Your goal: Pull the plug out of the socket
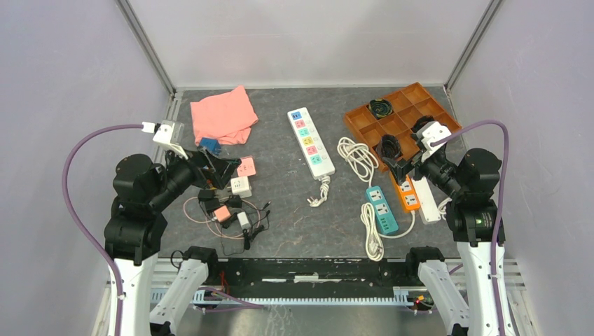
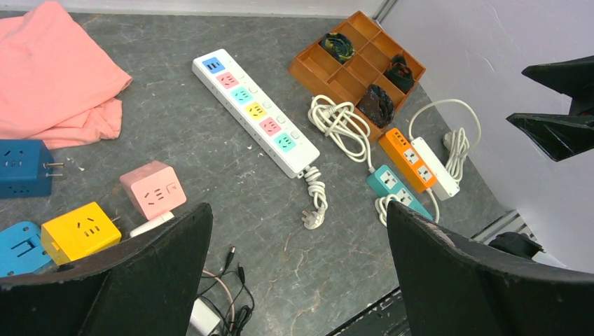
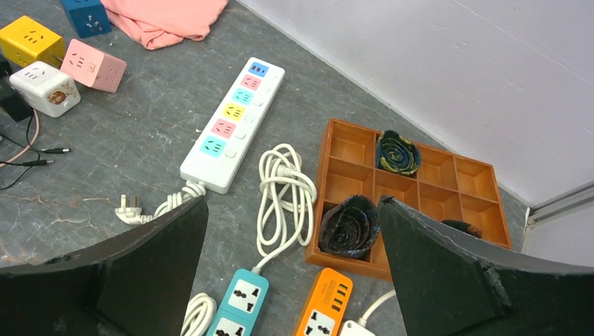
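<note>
The socket is a long white power strip (image 1: 311,141) with blue, pink, green and yellow outlet faces, lying in the middle of the table. It also shows in the left wrist view (image 2: 256,112) and the right wrist view (image 3: 233,126). I see nothing plugged into its faces. Its white cord ends in a loose plug (image 1: 314,202) lying on the table (image 2: 313,218). My left gripper (image 1: 223,168) is open and empty, left of the strip (image 2: 298,210). My right gripper (image 1: 399,166) is open and empty, right of it (image 3: 293,199).
A pink cloth (image 1: 223,115) lies at the back left. Cube adapters (image 1: 241,186) and chargers with thin cables (image 1: 235,220) lie under my left gripper. An orange tray (image 1: 419,94) holds dark rolls. A teal strip (image 1: 382,208), an orange strip (image 1: 406,194) and a coiled white cord (image 1: 357,157) lie at right.
</note>
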Motion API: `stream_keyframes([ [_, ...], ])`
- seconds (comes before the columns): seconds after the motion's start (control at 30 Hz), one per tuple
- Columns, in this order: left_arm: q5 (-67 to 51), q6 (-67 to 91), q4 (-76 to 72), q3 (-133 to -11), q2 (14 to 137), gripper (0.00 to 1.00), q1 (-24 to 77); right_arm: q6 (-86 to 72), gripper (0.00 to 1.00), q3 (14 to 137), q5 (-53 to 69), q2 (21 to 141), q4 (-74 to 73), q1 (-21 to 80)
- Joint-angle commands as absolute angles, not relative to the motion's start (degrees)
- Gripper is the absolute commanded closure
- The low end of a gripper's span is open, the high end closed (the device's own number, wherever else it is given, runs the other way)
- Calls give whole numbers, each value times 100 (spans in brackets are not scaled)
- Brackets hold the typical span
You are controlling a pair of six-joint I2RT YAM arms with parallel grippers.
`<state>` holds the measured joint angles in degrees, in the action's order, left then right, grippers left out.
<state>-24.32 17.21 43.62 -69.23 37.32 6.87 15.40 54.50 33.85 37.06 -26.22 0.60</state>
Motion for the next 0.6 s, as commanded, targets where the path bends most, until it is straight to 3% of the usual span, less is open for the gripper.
stream_keyframes([
  [0.0,-2570,1622,4180,-6926,3683,0,700,1459,2,5432,3321,3658,-2426,37],
  [0.57,-2573,1617,4175,-6893,3688,0,695,1703,2,5561,3229,3695,-2584,32],
])
